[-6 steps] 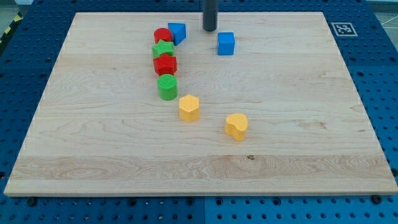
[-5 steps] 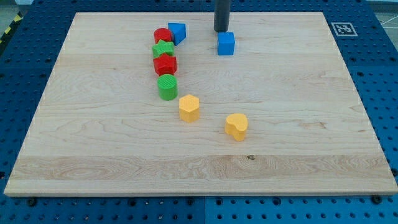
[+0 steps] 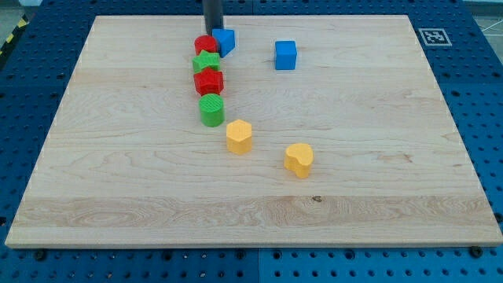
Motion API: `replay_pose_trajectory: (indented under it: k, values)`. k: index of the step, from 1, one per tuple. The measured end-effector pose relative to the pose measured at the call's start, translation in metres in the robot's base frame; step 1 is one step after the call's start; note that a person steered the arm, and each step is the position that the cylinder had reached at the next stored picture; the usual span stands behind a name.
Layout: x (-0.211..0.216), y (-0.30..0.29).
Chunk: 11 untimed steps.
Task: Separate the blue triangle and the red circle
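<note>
In the camera view, a pale wooden board [image 3: 377, 157] with fine lengthwise grain and 1 small dark knot near its lower middle lies on a blue perforated table [image 3: 487, 102], and a black-and-white square marker [image 3: 433, 36] sits just off the board's top right corner. My tip [image 3: 212, 31], the blunt lower end of a smooth dark cylindrical rod coming down from the view's top, stands just above the red circle [image 3: 205, 45] and the blue triangle [image 3: 225, 41], roughly over the seam between them; whether it touches either cannot be told. There is no gripper on this rod, so nothing opens, closes or holds. The red circle, a short matte cylinder, and the blue triangle, a wedge with crisp edges, sit side by side near the board's top edge, apparently touching, the triangle on the view's right. Below the circle runs a tight column (each block seems to press on the next): a green star [image 3: 207, 62], then a red block [image 3: 209, 82] with faceted sides, then a ribbed green cylinder [image 3: 211, 110]. A yellow hexagonal block [image 3: 239, 135] lies just beside the cylinder, lower right, and a yellow heart-shaped block [image 3: 299, 159] sits further right and lower. A blue cube [image 3: 285, 55] stands apart, right of the triangle.
</note>
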<state>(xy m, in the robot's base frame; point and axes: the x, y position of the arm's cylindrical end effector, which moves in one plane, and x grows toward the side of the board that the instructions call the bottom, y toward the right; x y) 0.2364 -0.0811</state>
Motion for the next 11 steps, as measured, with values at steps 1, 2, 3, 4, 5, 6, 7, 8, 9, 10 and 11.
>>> replay_pose_trajectory:
  k: [1, 2, 3, 4, 5, 6, 7, 8, 9, 10, 11]
  values:
    - [0.0, -0.016]
    - [0.003, -0.017]
    - [0.011, -0.012]
    - [0.027, 0.002]
    - [0.045, 0.022]
    - [0.062, 0.044]
    - [0.078, 0.061]
    - [0.083, 0.069]
    - [0.083, 0.07]
    - [0.083, 0.07]
    - [0.089, 0.072]
